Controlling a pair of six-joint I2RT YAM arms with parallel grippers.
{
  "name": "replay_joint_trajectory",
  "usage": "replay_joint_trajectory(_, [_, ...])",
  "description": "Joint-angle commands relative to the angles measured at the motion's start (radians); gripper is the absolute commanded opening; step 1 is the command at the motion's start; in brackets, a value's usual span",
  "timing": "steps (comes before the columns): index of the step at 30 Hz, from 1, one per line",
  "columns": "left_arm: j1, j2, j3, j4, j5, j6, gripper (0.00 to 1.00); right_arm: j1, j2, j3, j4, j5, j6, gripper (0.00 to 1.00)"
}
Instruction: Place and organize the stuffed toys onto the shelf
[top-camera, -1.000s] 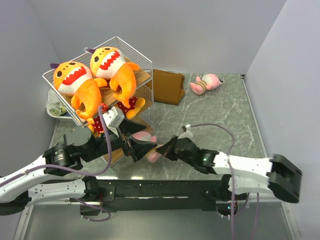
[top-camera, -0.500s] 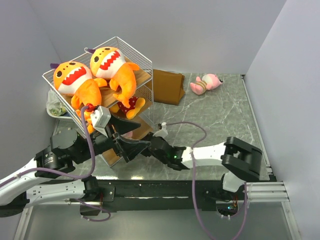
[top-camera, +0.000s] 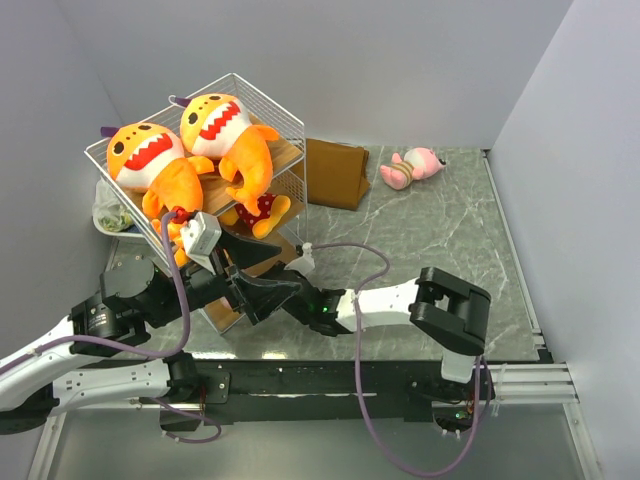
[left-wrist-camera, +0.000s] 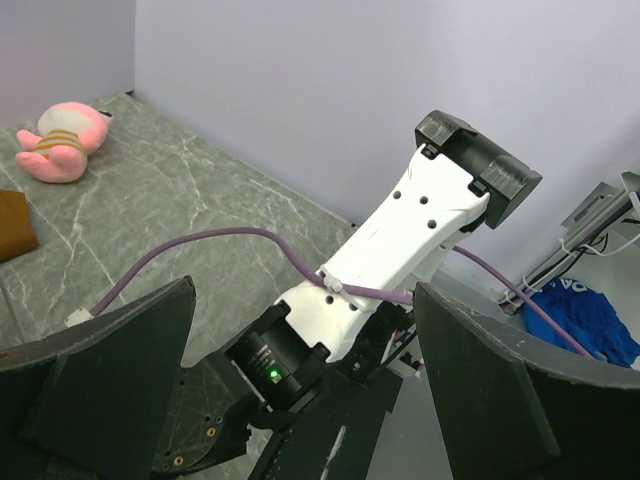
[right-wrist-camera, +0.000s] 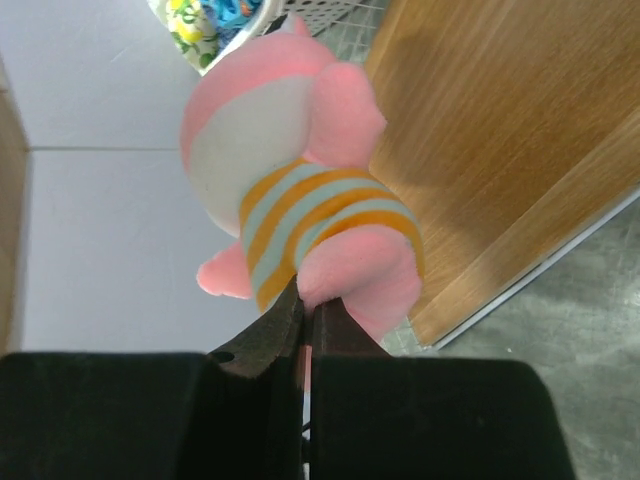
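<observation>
The surface (top-camera: 440, 235) is grey marble-look, with the shelf (top-camera: 270, 100) at its far left. Both orange sharks (top-camera: 150, 160) (top-camera: 225, 125) lie side by side on the shelf's top tier, mouths up. A red-dotted toy (top-camera: 258, 208) sits on the tier below, partly hidden. The brown bag (top-camera: 335, 172) stands just right of the shelf. The far pink toy (top-camera: 412, 166) lies on the surface well beyond the bag, away from both arms.

The right arm reaches across to the shelf's lower front, and the right gripper (right-wrist-camera: 305, 320) has its fingers clenched on the near pink toy (right-wrist-camera: 300, 200), pinching it at its bottom end. The toy's long axis runs straight out from the fingers, head farthest away. The wooden lower board (right-wrist-camera: 500, 130) lies immediately to the toy's side in the right wrist view. The toy may already touch the board, though the view does not show contact clearly. In the top view the left arm covers this toy.

The left gripper (left-wrist-camera: 302, 290) hovers just above the right wrist, fingers spread wide and holding nothing.

Judgement: the placement depends on shifting the toy sideways over the board before release, and the right arm is the one placed to do it. The far pink toy is not yet shelved.
</observation>
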Motion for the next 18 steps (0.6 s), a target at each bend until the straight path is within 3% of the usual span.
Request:
replay_joint_trajectory(1, [-0.004, -0.01, 0.039, 0.026, -0.001, -0.016, 0.96, 0.007, 0.058, 0.067, -0.033, 0.051, 0.019, 0.01])
replay_joint_trajectory(12, [-0.004, -0.031, 0.023, 0.034, -0.004, -0.02, 0.97, 0.024, 0.123, 0.14, -0.09, 0.059, -0.001, 0.14])
replay_joint_trajectory(18, [-0.004, -0.027, 0.014, 0.046, -0.001, -0.022, 0.96, 0.024, 0.143, 0.165, -0.127, 0.077, 0.044, 0.09])
